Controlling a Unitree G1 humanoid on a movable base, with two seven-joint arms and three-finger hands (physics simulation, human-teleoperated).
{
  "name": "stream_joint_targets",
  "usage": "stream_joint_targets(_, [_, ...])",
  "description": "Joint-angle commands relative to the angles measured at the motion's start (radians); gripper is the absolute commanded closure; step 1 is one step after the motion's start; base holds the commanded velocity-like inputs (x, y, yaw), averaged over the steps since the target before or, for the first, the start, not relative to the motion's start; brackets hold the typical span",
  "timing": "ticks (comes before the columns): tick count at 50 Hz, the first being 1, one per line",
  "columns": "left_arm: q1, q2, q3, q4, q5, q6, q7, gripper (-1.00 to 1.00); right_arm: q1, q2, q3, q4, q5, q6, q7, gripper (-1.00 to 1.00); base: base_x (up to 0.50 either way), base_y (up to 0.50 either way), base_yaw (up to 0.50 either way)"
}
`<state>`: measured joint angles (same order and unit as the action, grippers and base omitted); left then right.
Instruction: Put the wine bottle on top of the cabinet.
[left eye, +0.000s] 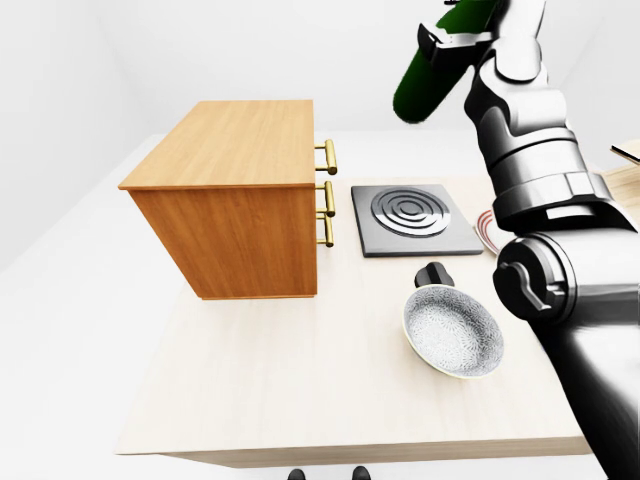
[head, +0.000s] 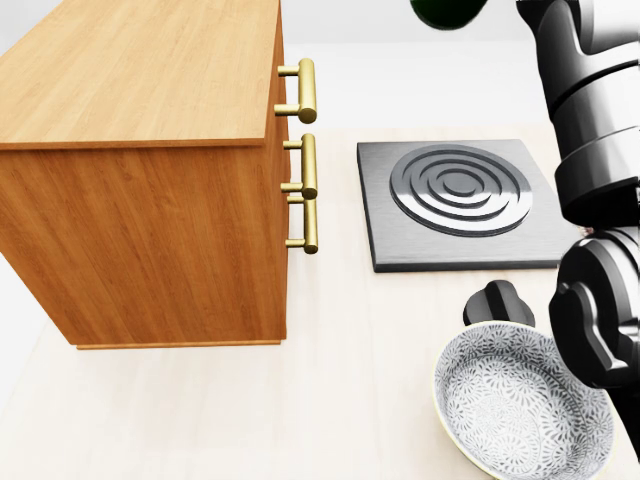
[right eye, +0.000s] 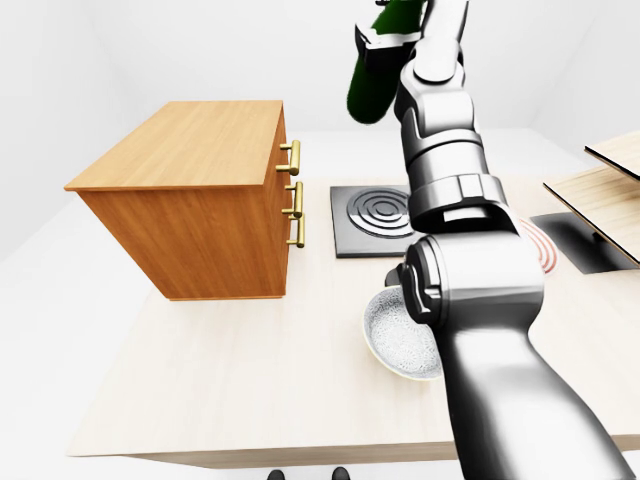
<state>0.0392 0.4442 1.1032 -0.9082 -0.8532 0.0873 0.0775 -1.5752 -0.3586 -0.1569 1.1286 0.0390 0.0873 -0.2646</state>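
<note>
The dark green wine bottle (left eye: 424, 82) hangs tilted high in the air, its bottom end pointing down-left. My right hand (left eye: 452, 32) is shut on its upper part at the top of the left-eye view. The bottle is to the right of and above the wooden cabinet (left eye: 235, 150). In the head view only the bottle's bottom end (head: 448, 10) shows at the top edge. The cabinet's flat top (head: 140, 70) is bare, and its brass handles (head: 308, 165) face right. My left hand is out of view.
On the pale table (left eye: 300, 370) lie a grey hob plate (left eye: 410, 218), a black knob (left eye: 434, 272), a patterned bowl (left eye: 452, 330) and a red-striped plate (left eye: 484, 232). My right arm (head: 600, 150) fills the right side. Wooden shelves (right eye: 600, 185) stand at the far right.
</note>
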Motion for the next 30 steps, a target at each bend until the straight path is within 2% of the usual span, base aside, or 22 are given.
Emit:
stream_joint_targets(1, [0.005,-0.002,0.007,0.004,-0.005,0.000,-0.002,-1.00,-0.147,0.039,0.009,0.102,-0.051,0.000,0.029,0.99,0.00,0.00,0.00])
stream_joint_targets(16, [0.000,0.003,0.002,0.007,-0.005,0.000,0.003,-1.00,-0.217,0.089,0.017,0.112,-0.076,0.000,0.151,0.97,0.00,0.00,0.00])
stream_joint_targets(30, [-0.002,-0.002,-0.014,0.005,0.008,0.000,0.003,-1.00,-0.265,0.158,0.019,0.122,-0.070,0.000,0.205,0.96,0.00,0.00,0.00])
